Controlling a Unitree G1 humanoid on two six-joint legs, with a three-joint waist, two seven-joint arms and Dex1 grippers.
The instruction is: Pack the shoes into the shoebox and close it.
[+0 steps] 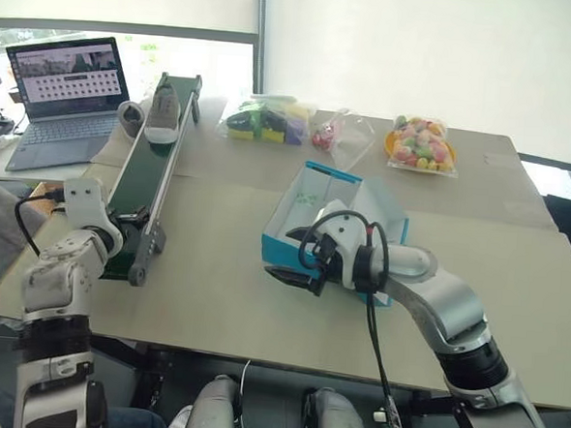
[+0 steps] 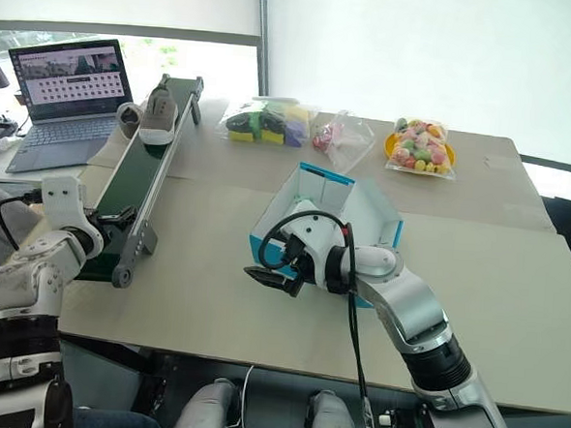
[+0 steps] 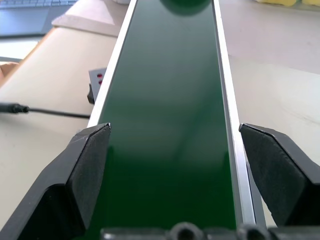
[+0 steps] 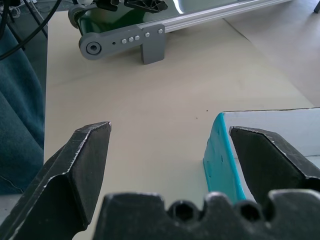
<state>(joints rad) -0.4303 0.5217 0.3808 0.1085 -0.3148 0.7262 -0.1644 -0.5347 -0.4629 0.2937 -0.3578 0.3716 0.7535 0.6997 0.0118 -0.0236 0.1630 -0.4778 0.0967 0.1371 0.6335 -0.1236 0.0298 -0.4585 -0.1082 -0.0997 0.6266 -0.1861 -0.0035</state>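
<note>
On the cardboard-covered table [image 1: 222, 297], the right gripper [image 1: 296, 278] reaches leftward, fingers spread wide and empty at the near left corner of the open shoebox [image 1: 387, 212]. Left gripper [image 3: 172, 175], equally wide, straddles the green conveyor's [image 1: 153, 167] near end. Shoes [image 1: 151, 117] rest at its far end.
</note>
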